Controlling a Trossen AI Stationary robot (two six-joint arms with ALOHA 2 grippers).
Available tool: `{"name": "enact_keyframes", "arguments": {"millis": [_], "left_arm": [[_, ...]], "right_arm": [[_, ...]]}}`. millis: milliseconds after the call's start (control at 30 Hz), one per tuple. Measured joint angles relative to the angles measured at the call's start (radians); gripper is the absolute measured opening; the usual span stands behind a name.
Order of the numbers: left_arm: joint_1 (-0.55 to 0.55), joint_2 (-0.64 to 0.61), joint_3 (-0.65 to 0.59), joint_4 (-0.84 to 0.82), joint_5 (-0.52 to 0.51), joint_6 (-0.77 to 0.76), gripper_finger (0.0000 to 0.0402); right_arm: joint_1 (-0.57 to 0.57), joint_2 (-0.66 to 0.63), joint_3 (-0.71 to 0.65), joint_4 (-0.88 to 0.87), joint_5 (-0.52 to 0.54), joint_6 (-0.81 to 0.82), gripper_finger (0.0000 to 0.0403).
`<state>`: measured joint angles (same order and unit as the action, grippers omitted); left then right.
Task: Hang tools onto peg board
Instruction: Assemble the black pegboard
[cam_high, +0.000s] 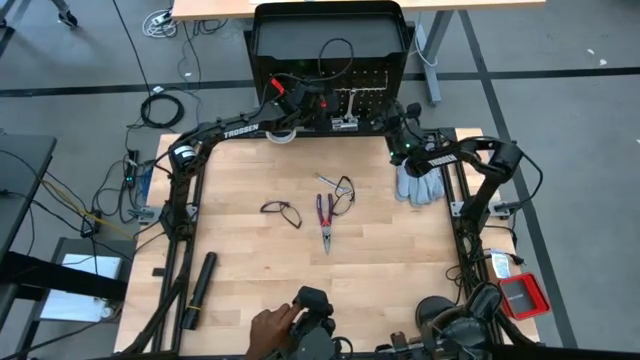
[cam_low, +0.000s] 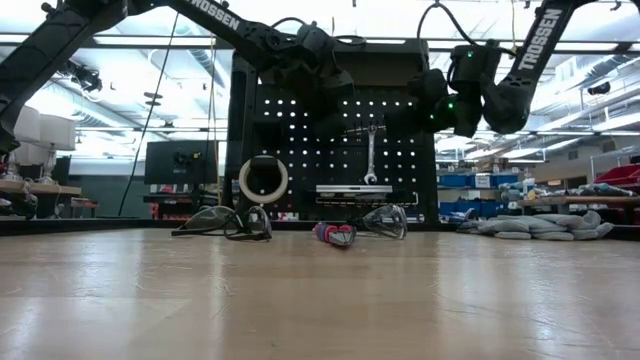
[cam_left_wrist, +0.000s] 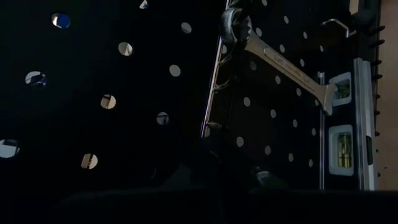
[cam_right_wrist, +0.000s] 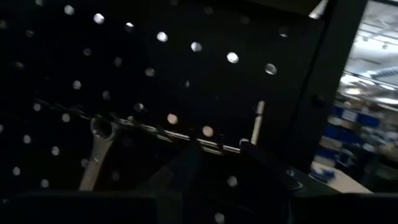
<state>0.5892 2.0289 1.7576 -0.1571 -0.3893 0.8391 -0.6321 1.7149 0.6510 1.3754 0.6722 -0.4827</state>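
Observation:
The peg board (cam_high: 330, 40) stands upright at the table's far edge. On it hang a silver wrench (cam_low: 371, 150), a white tape ring (cam_low: 243, 180) and a black strip with white squares (cam_left_wrist: 342, 124). Two black-framed glasses (cam_high: 270, 208) (cam_high: 350, 185) and the red-and-blue pliers (cam_high: 325, 215) lie on the table's middle. My left gripper (cam_low: 335, 115) is shut close to the board, left of the wrench. My right gripper (cam_low: 415, 110) stands open at the board, right of the wrench. A thin metal bar (cam_left_wrist: 214, 81) runs along the board between them, past the wrench's head. My left gripper (cam_left_wrist: 214, 158) is level at the board, and the thin bar's end (cam_left_wrist: 206, 130) vanishes at its dark fingers; I cannot tell whether it touches the bar. My right gripper (cam_right_wrist: 227, 168) has the bar's other end (cam_right_wrist: 239, 148) beside one finger; contact cannot be told.
Grey gloves (cam_high: 418, 182) lie at the table's right edge, under the right arm. A long black cylinder (cam_high: 203, 280) lies near the front left. A person's hand (cam_high: 270, 328) rests at the near edge. Bare wood lies around the pliers.

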Motion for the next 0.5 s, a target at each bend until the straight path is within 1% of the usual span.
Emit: {"name": "enact_keyframes", "arguments": {"millis": [67,167,300,367,500], "left_arm": [[0.0,0.0,0.0,0.0,0.0,0.001,0.0011],[0.0,0.0,0.0,0.0,-0.001,0.001,0.0011],[0.0,0.0,0.0,0.0,-0.001,0.001,0.0011],[0.0,0.0,0.0,0.0,-0.002,0.001,0.0011],[0.0,0.0,0.0,0.001,-0.002,0.001,0.0011]], "right_arm": [[0.031,0.0,0.0,0.0,0.035,-0.021,0.012],[0.07,0.0,0.0,0.0,0.052,-0.072,0.0119],[0.051,0.0,0.004,-0.001,0.115,-0.069,0.0113],[0.032,0.0,0.004,-0.001,0.099,-0.048,0.0109],[0.006,0.0,0.004,-0.001,0.028,-0.005,0.0105]]}}
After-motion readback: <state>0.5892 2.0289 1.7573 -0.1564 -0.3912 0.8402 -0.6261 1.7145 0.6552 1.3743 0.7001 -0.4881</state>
